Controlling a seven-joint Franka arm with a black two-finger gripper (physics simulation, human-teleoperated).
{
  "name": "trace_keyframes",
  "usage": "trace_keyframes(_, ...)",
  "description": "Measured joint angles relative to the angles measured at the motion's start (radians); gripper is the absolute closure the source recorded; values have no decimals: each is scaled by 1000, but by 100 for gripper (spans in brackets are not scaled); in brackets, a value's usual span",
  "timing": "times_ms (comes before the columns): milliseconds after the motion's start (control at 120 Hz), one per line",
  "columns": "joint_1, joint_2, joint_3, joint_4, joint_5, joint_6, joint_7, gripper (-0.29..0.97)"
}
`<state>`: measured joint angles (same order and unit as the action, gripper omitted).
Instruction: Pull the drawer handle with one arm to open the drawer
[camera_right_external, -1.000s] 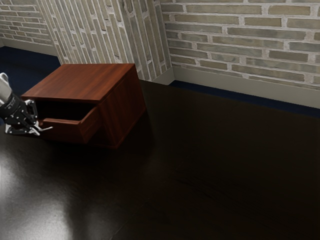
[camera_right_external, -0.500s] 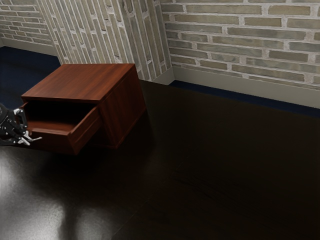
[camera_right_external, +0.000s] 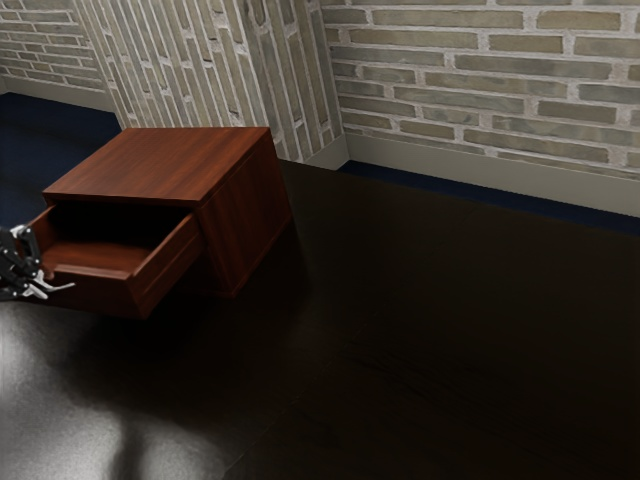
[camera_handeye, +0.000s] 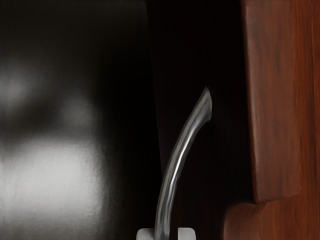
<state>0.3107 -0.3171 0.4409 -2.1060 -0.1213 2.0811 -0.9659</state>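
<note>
Your black two-finger gripper (camera_right_external: 22, 272) pinches the curved silver metal handle (camera_handeye: 181, 160) of the open drawer (camera_right_external: 110, 272) in a reddish wooden cabinet (camera_right_external: 200, 170); a glossy dark table (camera_right_external: 400, 350) lies all around, with a pale brick wall (camera_right_external: 480, 60) behind.

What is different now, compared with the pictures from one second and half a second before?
The drawer has slid further out of the cabinet, toward the exterior view's lower left, and the gripper, shut on its handle, has moved back with it. The cabinet stayed in place.
</note>
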Motion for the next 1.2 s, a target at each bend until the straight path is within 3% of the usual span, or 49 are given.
trace_keyframes(517, -3, -35, 13, -27, 17, 2, 0, 78)
trace_keyframes(933, -1, -49, 15, -25, 14, 3, 5, 65)
trace_keyframes(1200, -3, -116, 44, -3, 14, -25, 11, 61)
